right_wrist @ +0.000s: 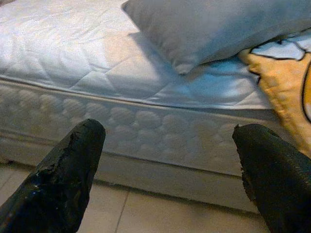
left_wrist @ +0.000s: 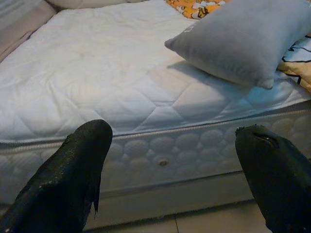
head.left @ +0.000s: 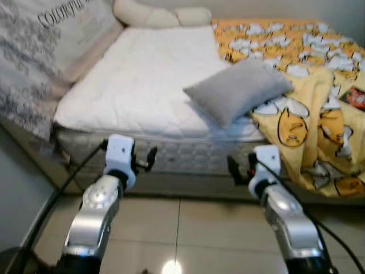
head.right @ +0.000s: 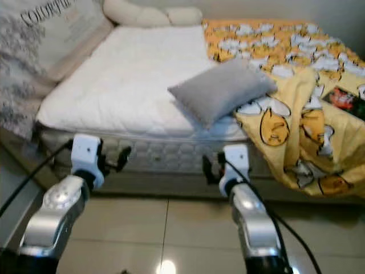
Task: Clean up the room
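A grey pillow [head.left: 236, 88] lies askew on the white mattress [head.left: 142, 80], its corner near the bed's front edge and partly on a yellow cartoon-print blanket [head.left: 308, 74]. The blanket covers the bed's right side and hangs over the front edge toward the floor. My left gripper [head.left: 144, 160] is held open, low in front of the mattress side. My right gripper [head.left: 242, 168] is open too, just below the pillow's corner. In the wrist views both pairs of fingers stand wide apart with nothing between them, the left gripper [left_wrist: 175, 136] and right gripper [right_wrist: 167, 131] facing the mattress edge.
Cream pillows [head.left: 162, 16] lie at the head of the bed. A grey patterned cloth [head.left: 34, 51] drapes along the left side. A small red and black item [head.left: 355, 97] rests on the blanket at the far right. Glossy tile floor [head.left: 182, 228] lies before the bed.
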Robot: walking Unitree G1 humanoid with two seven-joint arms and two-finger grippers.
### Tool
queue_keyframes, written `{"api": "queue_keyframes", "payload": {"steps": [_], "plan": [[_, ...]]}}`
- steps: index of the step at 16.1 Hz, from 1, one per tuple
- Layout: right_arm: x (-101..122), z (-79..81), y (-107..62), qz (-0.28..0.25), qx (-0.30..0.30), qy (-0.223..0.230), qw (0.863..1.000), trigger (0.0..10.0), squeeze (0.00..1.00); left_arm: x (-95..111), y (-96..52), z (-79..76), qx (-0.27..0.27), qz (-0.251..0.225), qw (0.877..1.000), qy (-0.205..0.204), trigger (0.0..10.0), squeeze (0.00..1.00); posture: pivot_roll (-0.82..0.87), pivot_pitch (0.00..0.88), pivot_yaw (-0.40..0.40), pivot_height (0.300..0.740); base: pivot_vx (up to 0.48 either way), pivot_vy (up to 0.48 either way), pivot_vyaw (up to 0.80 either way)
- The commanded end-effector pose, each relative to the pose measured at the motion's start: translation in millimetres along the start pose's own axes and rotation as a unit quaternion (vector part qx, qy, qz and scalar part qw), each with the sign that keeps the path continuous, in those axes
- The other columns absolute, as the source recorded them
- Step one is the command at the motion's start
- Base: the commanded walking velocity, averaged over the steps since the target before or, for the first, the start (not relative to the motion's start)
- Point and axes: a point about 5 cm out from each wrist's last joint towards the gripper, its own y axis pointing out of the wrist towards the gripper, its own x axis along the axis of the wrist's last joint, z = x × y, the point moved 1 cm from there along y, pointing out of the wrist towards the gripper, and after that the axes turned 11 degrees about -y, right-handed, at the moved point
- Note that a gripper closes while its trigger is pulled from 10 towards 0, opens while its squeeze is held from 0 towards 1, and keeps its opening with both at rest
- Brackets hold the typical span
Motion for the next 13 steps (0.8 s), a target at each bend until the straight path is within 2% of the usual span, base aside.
{"api": "queue_keyframes", "payload": {"steps": [1, 13], "plan": [[8.8, 4.4, 2.2, -0.015, 0.006, -0.003, 1.0, 10.0, 0.0, 7.4, -0.8, 4.3, 0.007, -0.014, 1.0, 0.001, 10.0, 0.0, 0.04, 0.0, 0.038, 0.74, 0.0, 0.0, 0.0], [6.0, 3.2, 2.4, -0.006, 0.002, -0.005, 1.0, 10.0, 0.0, 6.0, -0.2, 3.2, 0.002, -0.01, 1.0, -0.004, 10.0, 0.0, 0.04, 0.0, 0.039, 0.74, 0.293, 0.0, 0.0]]}}
